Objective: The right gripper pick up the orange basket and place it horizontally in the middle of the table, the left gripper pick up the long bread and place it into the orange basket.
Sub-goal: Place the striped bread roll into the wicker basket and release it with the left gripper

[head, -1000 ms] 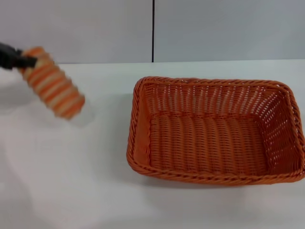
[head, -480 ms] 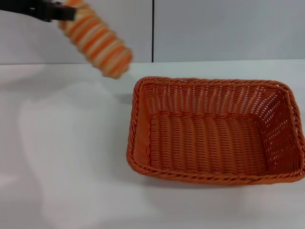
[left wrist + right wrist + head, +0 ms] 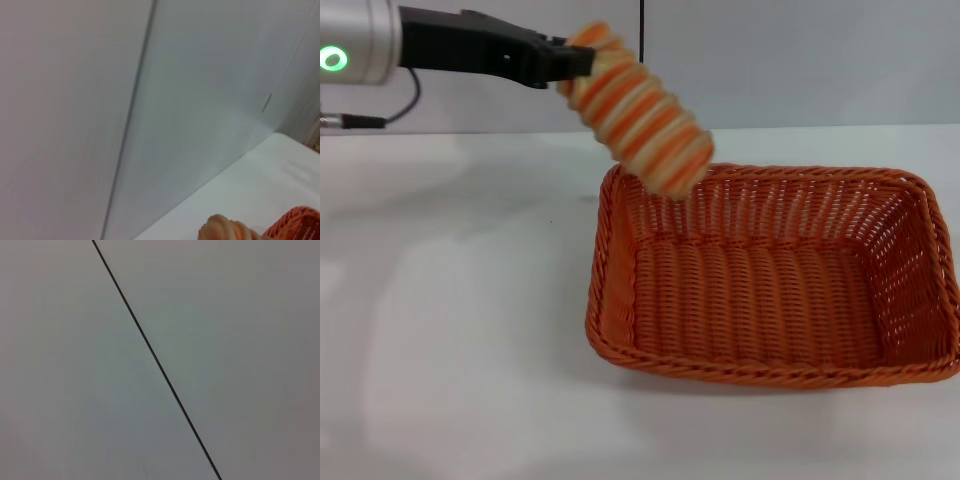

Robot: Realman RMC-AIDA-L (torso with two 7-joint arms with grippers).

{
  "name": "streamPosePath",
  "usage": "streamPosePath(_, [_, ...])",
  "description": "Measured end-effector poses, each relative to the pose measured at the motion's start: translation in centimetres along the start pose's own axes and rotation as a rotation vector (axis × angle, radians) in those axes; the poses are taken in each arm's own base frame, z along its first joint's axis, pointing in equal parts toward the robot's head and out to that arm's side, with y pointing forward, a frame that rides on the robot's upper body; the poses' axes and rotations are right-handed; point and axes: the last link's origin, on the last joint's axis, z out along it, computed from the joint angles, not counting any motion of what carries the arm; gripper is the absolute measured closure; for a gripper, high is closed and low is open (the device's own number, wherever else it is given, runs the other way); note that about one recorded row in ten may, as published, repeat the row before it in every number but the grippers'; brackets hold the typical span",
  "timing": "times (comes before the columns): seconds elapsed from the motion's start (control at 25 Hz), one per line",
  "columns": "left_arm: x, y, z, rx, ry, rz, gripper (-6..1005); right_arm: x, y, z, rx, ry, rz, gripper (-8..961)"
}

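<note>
The orange basket [image 3: 770,275] lies lengthwise on the white table [image 3: 450,300], right of centre in the head view, and nothing lies in it. My left gripper [image 3: 570,62] reaches in from the upper left and is shut on the top end of the long bread [image 3: 640,112]. The striped bread hangs tilted in the air, its lower end over the basket's far left corner. In the left wrist view the bread's tip [image 3: 225,231] and a bit of basket rim [image 3: 297,225] show at the bottom edge. The right gripper is out of view.
A grey wall with a dark vertical seam [image 3: 641,65] stands behind the table. White tabletop spreads left of and in front of the basket. The right wrist view holds only the wall and its seam [image 3: 155,357].
My left gripper has carried the bread up and to the right, from the far left of the table to above the basket's far left corner. The basket has stayed put.
</note>
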Motion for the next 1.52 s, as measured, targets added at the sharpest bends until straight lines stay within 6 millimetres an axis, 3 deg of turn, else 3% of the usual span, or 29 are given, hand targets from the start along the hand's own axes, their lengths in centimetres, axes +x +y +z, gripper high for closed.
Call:
streamPosePath(0.2, [-0.9,2.5,1.3,-0.029,0.010,0.025,813,0.0,0.0,0.0,0.000,-0.001,0.000,361])
streamPosePath(0.52, [-3.8,6.4,4.9,-0.111,-0.055,0.074,822,0.1,0.0,0.0,0.003,0.002,0.001,363])
streamPosePath(1.04, [-4.5,5.9,5.5,-0.079,-0.024,0.047,784,0.2,-0.1,-0.2,0.009,0.008,0.008,361])
streamPosePath(1.32, [-4.6,5.8,5.2,-0.084,-0.040,0.052,343,0.2,-0.4,-0.5,0.019,0.010,0.011,362])
streamPosePath(1.52, [-4.1,3.9,3.7,-0.031,0.018,0.024,239,0.1,-0.4,-0.5,0.020,0.009,0.007,363])
